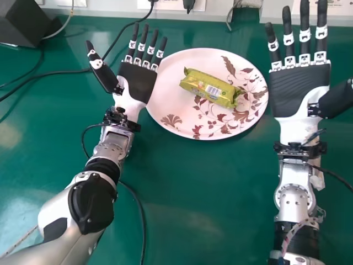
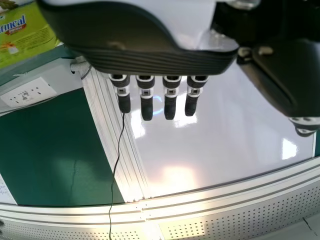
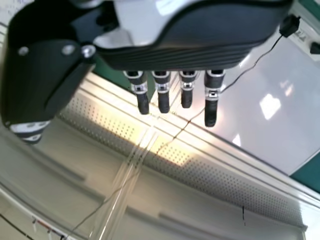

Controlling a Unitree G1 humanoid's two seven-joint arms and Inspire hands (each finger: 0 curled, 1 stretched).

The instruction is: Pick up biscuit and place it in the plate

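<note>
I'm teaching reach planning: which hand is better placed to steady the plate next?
Probably the left hand: in the head view it overlaps the edge of the plate, while the right hand lies just outside.

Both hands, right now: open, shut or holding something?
Left hand: open, fingers straight, holding nothing, beside the plate.
Right hand: open, fingers straight, holding nothing.

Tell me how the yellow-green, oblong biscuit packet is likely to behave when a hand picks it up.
The yellow-green, oblong biscuit packet will probably hold its straight shape, though its loose wrapper ends may crumple. Lying flat and long on the round white floral plate, it seems more apt to slide than roll. Biscuits inside could crack if squeezed.
</note>
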